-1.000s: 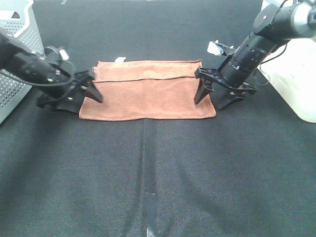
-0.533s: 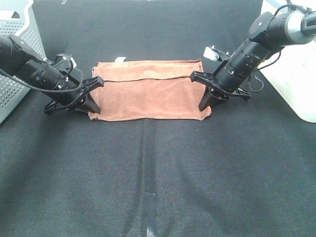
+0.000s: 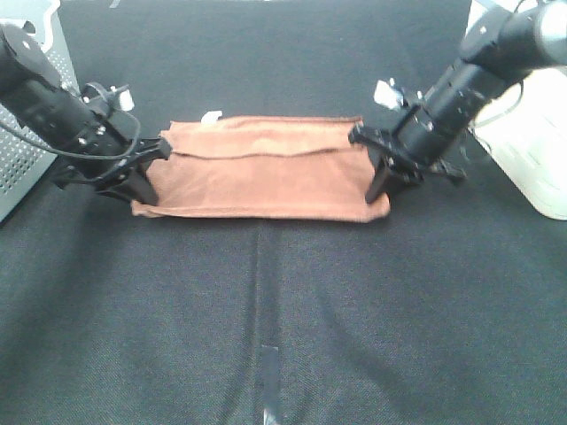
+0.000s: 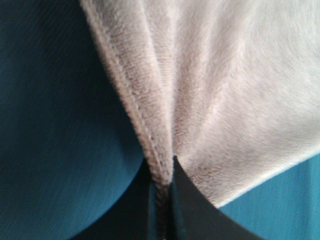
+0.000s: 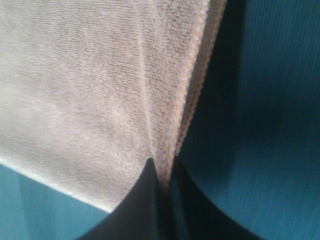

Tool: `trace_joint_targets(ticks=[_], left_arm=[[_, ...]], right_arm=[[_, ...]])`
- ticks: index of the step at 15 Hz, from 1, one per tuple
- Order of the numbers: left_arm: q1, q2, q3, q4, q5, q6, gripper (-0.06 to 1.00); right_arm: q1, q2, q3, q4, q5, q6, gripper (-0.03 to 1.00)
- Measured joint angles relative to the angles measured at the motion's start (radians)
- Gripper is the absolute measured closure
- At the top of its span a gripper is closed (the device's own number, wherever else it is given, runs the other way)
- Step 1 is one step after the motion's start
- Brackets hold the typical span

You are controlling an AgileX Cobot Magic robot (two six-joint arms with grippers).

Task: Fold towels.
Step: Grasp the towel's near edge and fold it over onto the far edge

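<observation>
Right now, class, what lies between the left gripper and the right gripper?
The towel spans that stretch, the left gripper and right gripper each shut on one end; the exterior high view shows it.

One towel (image 3: 266, 173), two tools, left tool (image 3: 144, 193) and right tool (image 3: 376, 190), one grey basket (image 3: 16, 177), one white bin (image 3: 532, 168).

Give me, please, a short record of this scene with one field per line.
surface: black mat
towel: reddish-brown, stretched sideways between the arms, with an upper layer over its far part
tag: white, on the towel's far edge, left of centre
left gripper: shut on the towel's near left corner
right gripper: shut on the towel's near right corner
basket: grey, perforated, at the left edge
bin: white, at the right edge
</observation>
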Motion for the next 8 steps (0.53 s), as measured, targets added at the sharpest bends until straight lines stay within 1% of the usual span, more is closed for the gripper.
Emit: trace_joint_targets(ticks=[1,2,3,6,8], left_arm=[[-0.001,-0.006,0.007,0.017,0.043,-0.006,0.93],[-0.003,-0.012,0.028,0.019,0.062,-0.008,0.93],[-0.004,-0.031,0.079,0.019,0.066,-0.011,0.93],[-0.004,-0.113,0.246,0.015,0.001,-0.011,0.93],[-0.004,-0.13,0.263,0.012,-0.015,-0.011,0.94]], right_arm=[[0.0,-0.028,0.069,0.015,-0.016,-0.011,0.97],[0.003,-0.057,0.131,0.028,-0.032,-0.027,0.97],[0.009,-0.083,0.191,0.035,-0.05,-0.046,0.97],[0.025,-0.13,0.327,0.05,-0.1,-0.074,0.97],[0.029,-0.137,0.337,0.063,-0.123,-0.077,0.97]])
